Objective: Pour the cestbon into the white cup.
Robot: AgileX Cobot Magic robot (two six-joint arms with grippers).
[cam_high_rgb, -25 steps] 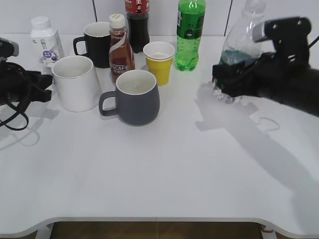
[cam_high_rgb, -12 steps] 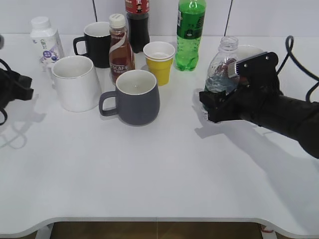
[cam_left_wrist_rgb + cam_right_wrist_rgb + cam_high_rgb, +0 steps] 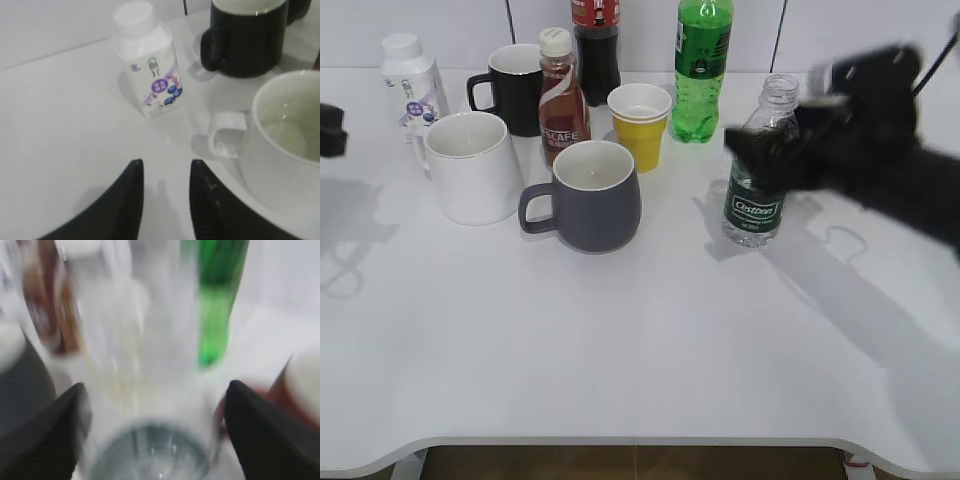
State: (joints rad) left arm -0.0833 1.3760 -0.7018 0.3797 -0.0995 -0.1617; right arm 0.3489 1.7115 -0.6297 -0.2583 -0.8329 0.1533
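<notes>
The cestbon [image 3: 754,205], a small clear uncapped bottle with a dark green label, stands upright on the table right of centre. My right gripper [image 3: 765,150] is blurred around the bottle's upper part. In the right wrist view its fingers [image 3: 55,430] stand apart on either side of the blurred bottle [image 3: 150,390], so it is open. The white cup [image 3: 472,166] stands at the left; in the left wrist view it [image 3: 285,165] has clear liquid inside. My left gripper [image 3: 165,167] is open and empty, left of the cup's handle, and shows only at the left edge of the exterior view [image 3: 328,130].
A dark grey mug [image 3: 590,195], a yellow paper cup [image 3: 640,125], a brown coffee bottle [image 3: 562,100], a black mug [image 3: 515,88], a cola bottle [image 3: 595,45] and a green soda bottle [image 3: 700,65] crowd the back. A small white milk bottle [image 3: 410,80] stands far left.
The bottle went from held above the table to standing upright on it. My right gripper let go and moved up along it. My left arm drew back to the left.
</notes>
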